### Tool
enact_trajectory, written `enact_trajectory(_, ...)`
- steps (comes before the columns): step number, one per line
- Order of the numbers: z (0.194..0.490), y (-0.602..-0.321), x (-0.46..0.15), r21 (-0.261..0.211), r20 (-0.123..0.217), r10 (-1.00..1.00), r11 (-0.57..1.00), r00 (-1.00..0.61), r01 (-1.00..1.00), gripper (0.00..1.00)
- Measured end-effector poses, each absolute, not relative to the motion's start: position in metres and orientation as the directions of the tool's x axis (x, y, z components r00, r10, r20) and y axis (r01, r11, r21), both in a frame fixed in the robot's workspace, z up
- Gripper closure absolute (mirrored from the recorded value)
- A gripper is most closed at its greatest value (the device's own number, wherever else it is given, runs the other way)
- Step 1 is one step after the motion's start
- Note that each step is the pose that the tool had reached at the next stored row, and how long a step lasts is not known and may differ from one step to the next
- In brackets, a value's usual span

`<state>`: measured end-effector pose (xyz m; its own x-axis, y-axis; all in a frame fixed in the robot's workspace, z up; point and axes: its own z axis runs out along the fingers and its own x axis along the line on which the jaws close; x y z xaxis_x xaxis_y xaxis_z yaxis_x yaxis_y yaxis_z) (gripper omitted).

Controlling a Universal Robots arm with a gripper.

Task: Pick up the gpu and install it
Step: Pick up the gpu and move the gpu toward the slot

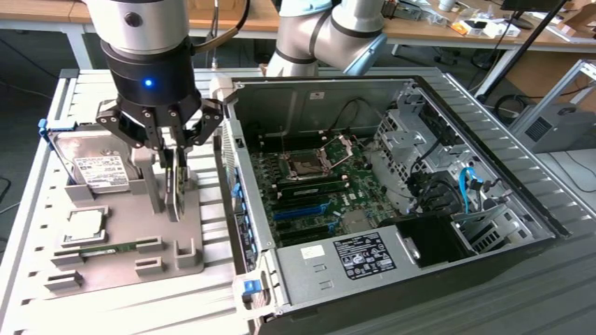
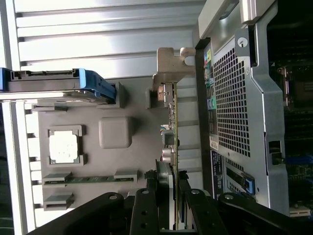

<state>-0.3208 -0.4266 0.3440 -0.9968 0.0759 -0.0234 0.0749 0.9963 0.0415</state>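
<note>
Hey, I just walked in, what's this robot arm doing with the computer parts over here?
The arm's hand is clamped on the gpu, holding it on edge just above the grey parts tray, beside the open computer case. Whether the card has cleared the tray is hard to tell. It is not in the case, and the blue motherboard slots are bare. The hard drive, processor and RAM stick sit in the tray.

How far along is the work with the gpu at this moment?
Done: the gripper is closed on the gpu, which stands on edge between its fingers. In hand: the card hangs over the gray tray, beside the open computer case. Left: it is not yet in any slot of the motherboard.
</note>
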Motion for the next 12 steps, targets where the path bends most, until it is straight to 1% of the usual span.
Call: enact_trajectory(12,0.3475,-0.4266,-0.3208,0.041,-0.023,0.076,0.996,-0.997,0.075,0.73)
